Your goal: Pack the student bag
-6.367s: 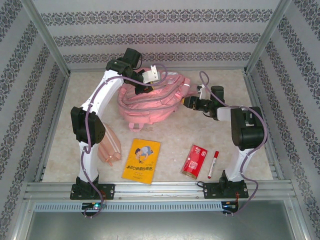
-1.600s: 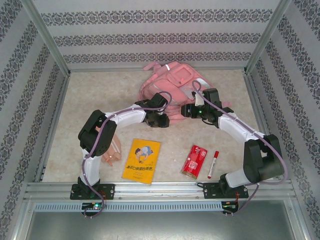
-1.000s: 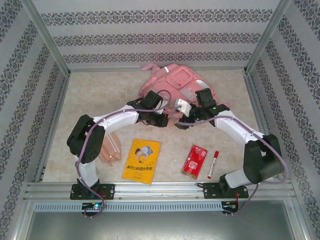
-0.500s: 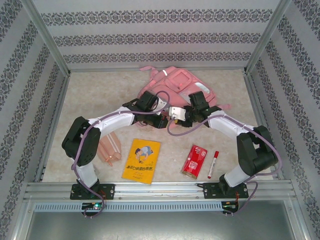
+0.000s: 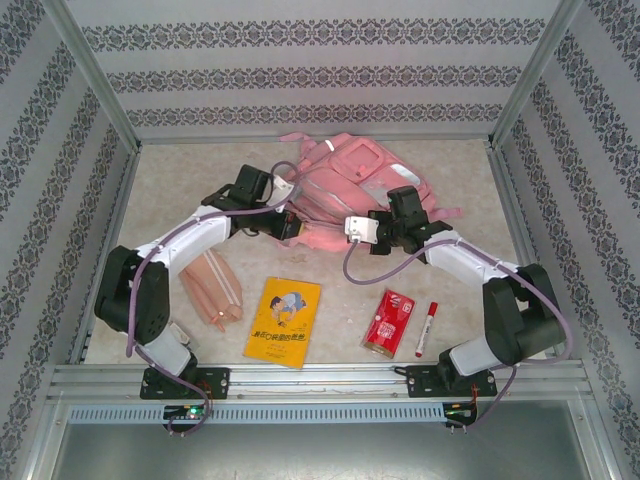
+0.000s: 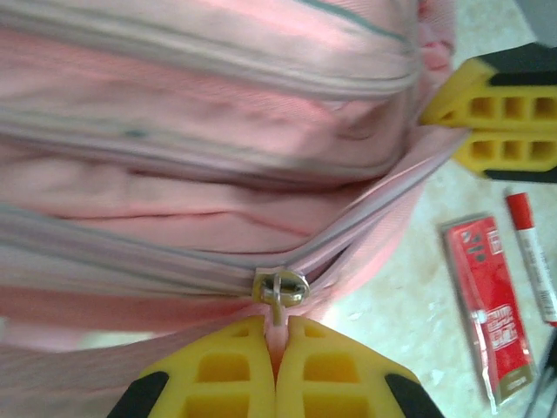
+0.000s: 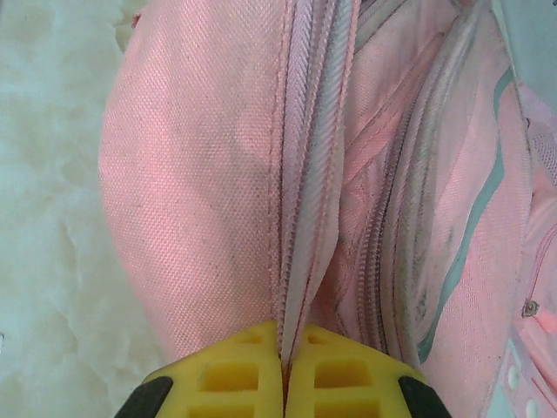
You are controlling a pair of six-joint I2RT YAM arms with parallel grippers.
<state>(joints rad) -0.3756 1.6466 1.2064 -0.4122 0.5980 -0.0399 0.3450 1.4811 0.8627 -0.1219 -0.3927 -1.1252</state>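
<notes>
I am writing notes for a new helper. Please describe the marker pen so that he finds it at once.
From the big pink backpack at the far middle of the table, come to the near right side. The marker lies just right of a red packet. It is the thinnest item there: a white barrel with a red cap.

Lying on the near part of the table (image 5: 340, 300), left to right: peach pouch (image 5: 212, 290), yellow booklet (image 5: 283, 322), red packet (image 5: 389, 322), red-capped marker (image 5: 426, 329).
</notes>
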